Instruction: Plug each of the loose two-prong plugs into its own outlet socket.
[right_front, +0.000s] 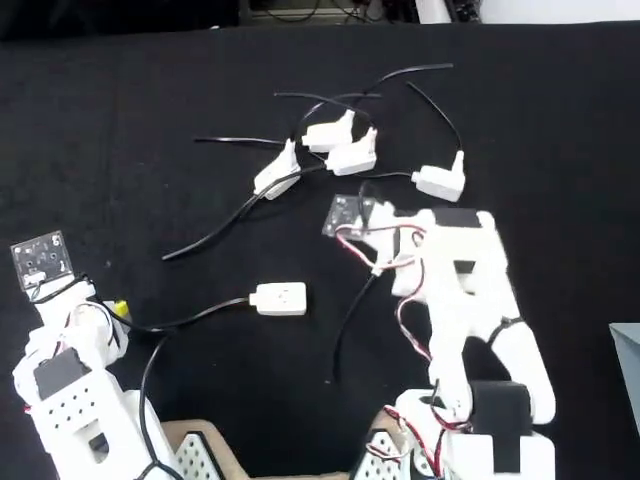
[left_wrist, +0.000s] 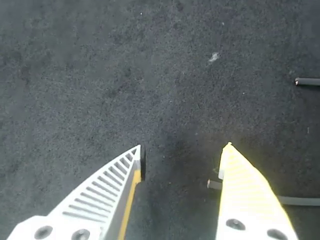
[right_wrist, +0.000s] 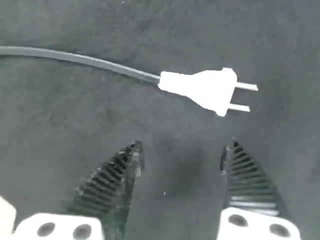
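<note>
Table: a wide surface under black cloth, seen from above, with my two white arms at its near edge.

My right arm: the larger shape in the high view. It stretches from the near edge toward the middle of the table, with red and white wires looping along it.

My left arm: folded low at the near left corner, with a small circuit board at its tip.

Right gripper: two black ribbed fingers spread wide apart, holding nothing. They are over bare cloth, with a plug lying just past their tips.

Left gripper: one white ribbed finger and one yellow one, spread apart and empty. A black cable on the cloth passes beneath the yellow finger.

Cluster of white pieces: several small white plug or socket bodies with thin black leads curling away. They lie close together beyond my right arm. I cannot tell which are plugs and which are sockets.

Outlet socket: a white rounded block lying flat between my two arms. Its black lead runs toward my left arm.

Two-prong plug: loose on the cloth. It has a flat white body that narrows to a black plug cord.

Prongs: two straight, parallel metal pins pointing away from the cord.
</note>
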